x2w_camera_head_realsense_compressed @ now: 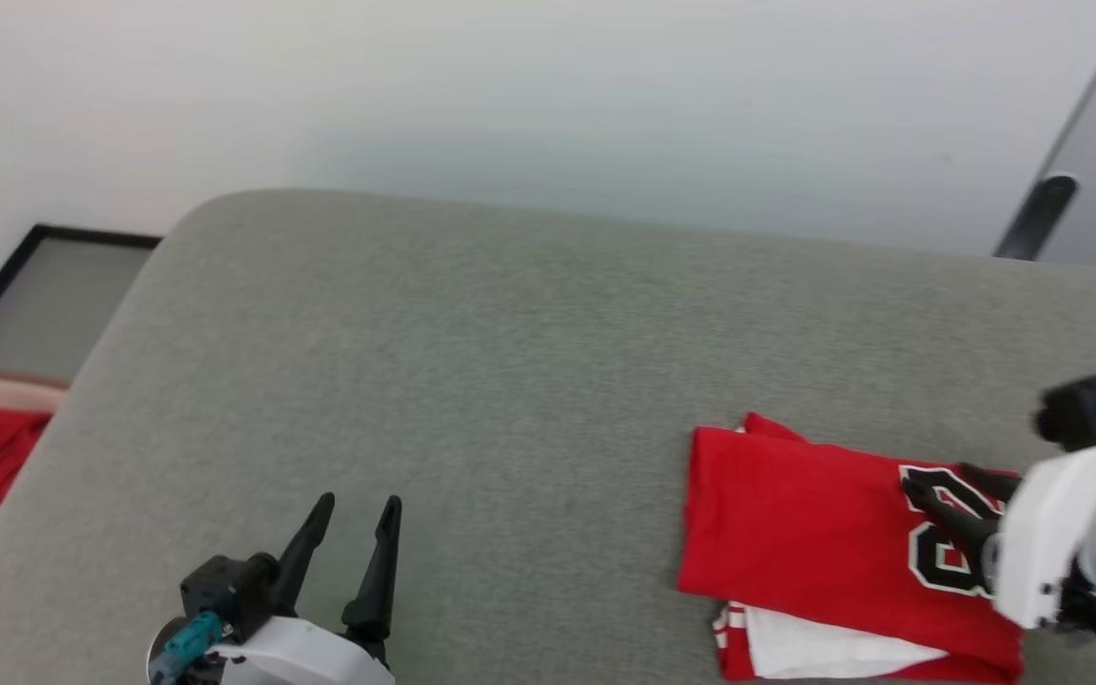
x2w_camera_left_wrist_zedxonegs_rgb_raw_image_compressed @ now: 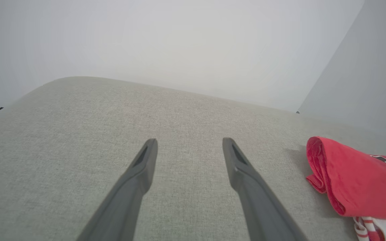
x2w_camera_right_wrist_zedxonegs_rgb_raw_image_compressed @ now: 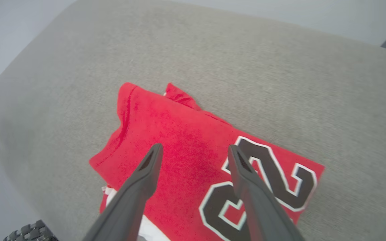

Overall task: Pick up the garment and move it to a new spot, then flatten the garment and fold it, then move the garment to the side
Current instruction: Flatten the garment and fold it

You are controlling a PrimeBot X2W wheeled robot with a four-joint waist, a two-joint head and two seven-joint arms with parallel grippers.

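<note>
The left claw (x2w_camera_head_realsense_compressed: 359,501) sits at the near edge of the grey cushion (x2w_camera_head_realsense_compressed: 510,362), its two dark fingers spread with nothing between them, resting over bare fabric. The right claw (x2w_camera_right_wrist_zedxonegs_rgb_raw_image_compressed: 195,149) is also spread wide and grips nothing; it is poised over the jersey (x2w_camera_head_realsense_compressed: 795,514), one finger across the black number. The jersey lies folded by the cushion's near right corner, red side up, with a white panel and striped trim showing at its near edge.
</note>
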